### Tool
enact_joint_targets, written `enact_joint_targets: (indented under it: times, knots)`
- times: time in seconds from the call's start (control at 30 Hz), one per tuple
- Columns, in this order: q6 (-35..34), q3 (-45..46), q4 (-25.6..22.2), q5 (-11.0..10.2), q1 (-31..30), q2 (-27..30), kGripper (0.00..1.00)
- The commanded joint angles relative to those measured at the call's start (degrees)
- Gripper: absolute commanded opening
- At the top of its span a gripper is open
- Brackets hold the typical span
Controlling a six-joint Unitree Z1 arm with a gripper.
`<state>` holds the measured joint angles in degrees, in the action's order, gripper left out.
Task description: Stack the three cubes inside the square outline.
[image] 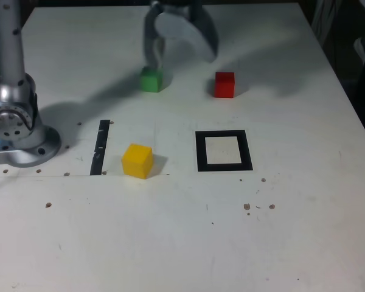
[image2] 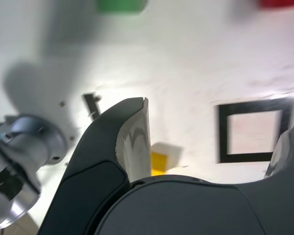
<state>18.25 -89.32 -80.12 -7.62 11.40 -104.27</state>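
The green cube (image: 151, 79) sits at the back of the white table, with the red cube (image: 224, 84) to its right in the exterior view. Nearer the front, the yellow cube (image: 137, 160) lies left of the square outline (image: 201, 152), whose white centre holds nothing. My gripper (image: 181, 52) hangs open over the back of the table, both fingertips well above the height of the cubes and nothing between the jaws. In the wrist view I see the green cube (image2: 121, 5), red cube (image2: 281, 3), yellow cube (image2: 164, 159) and square outline (image2: 223, 132) past a dark finger (image2: 132, 142).
The arm's metal base (image: 15, 121) stands at the exterior view's left edge. A narrow black strip (image: 100, 146) lies on the table between the base and the yellow cube. Small dark specks dot the front of the table.
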Motion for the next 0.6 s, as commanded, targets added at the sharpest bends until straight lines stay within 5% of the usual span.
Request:
enact_joint_targets:
  times: [0.0, 0.37, 0.57]
  knots:
    - [0.90, -8.85, -0.36, -0.44, 0.78, -2.58, 0.93]
    - [7.13, -10.75, 2.28, -3.11, 5.66, -11.92, 0.93]
    - [8.83, -7.59, 6.76, -0.12, 7.16, -14.58, 0.93]
